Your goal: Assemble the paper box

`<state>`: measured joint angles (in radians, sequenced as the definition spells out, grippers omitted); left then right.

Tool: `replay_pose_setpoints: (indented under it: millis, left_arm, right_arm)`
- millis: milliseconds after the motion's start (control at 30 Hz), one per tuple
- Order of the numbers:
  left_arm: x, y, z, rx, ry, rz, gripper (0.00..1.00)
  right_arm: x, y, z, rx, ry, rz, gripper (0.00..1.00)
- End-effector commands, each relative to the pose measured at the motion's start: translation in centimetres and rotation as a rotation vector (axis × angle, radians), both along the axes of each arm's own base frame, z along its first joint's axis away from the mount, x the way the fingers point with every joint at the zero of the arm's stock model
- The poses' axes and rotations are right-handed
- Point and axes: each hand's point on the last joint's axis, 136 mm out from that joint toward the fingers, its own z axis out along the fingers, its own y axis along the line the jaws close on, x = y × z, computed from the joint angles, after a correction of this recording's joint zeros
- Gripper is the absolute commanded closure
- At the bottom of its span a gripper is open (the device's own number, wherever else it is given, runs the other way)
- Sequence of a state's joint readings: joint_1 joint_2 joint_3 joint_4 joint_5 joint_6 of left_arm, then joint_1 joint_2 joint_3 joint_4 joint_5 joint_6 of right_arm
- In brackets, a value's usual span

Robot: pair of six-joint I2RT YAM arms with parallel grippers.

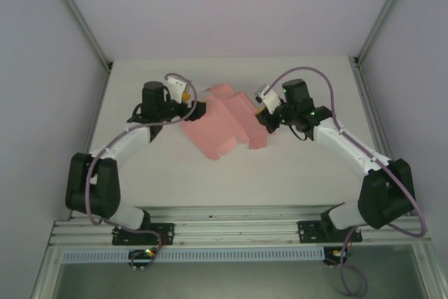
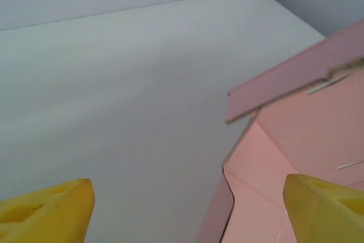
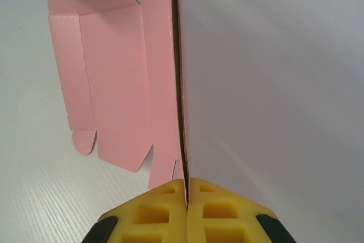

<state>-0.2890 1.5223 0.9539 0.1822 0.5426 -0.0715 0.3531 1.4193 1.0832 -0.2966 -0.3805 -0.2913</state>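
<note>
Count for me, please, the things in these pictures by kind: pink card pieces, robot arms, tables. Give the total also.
paper box (one creased pink sheet): 1
robot arms: 2 (left arm, right arm)
table: 1
Total: 4

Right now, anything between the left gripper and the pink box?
Nothing visible. The left gripper is open at the left edge of the paper box, with bare table beside it. The right gripper is shut on one of its panels.
</note>
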Motion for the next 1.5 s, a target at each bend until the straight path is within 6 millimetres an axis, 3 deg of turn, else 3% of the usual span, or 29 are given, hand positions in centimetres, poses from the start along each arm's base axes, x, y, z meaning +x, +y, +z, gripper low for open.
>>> replay_pose_setpoints:
  millis: [0,167,300,400,467,700,833,967,1100,1300,1467]
  left_arm:
    - [1.1,-0.7,1.6,-0.091,-0.022,-0.058,0.2]
    - [1.4,-2.5,2.2,-0.151,-0.03,-0.186,0.26]
    - [1.4,-3.2,2.6,-0.169,-0.035,-0.236,0.37]
    - [1.2,-3.4,2.7,-0.164,-0.045,-0.247,0.5]
    - [1.1,-3.5,2.3,-0.147,-0.042,-0.245,0.62]
    - [0.4,-3.9,0.7,-0.072,-0.033,-0.209,0.75]
    - [0.4,-3.6,1.1,-0.069,-0.066,-0.17,1.0]
    - [0.0,-4.0,1.9,-0.024,-0.131,-0.143,1.0]
    - [-0.7,-4.5,1.5,0.093,-0.174,-0.113,1.0]
    - [-4.5,-8.8,0.5,0.381,-0.334,-0.153,1.0]
    - [-7.0,-11.6,0.4,0.493,-0.464,-0.184,1.0]
  right_arm:
    - [0.0,0.5,1.1,0.033,0.01,0.019,1.0]
    - [0.1,0.7,1.1,0.037,0.019,0.021,1.0]
    - [0.2,0.7,1.1,0.041,0.024,0.017,1.0]
    - [0.4,0.6,1.2,0.042,0.019,0.011,1.0]
    - [0.5,0.6,1.2,0.044,0.018,0.005,1.0]
    - [0.7,0.8,2.2,0.07,0.008,-0.002,1.0]
    - [0.4,0.9,2.2,0.08,0.012,0.004,1.0]
    - [0.4,0.6,2.0,0.078,0.029,-0.022,1.0]
    - [0.4,0.7,2.5,0.093,0.034,-0.041,1.0]
    - [0.0,1.2,2.4,0.05,0.024,-0.042,1.0]
    - [-0.4,1.6,1.3,-0.019,-0.009,-0.027,1.0]
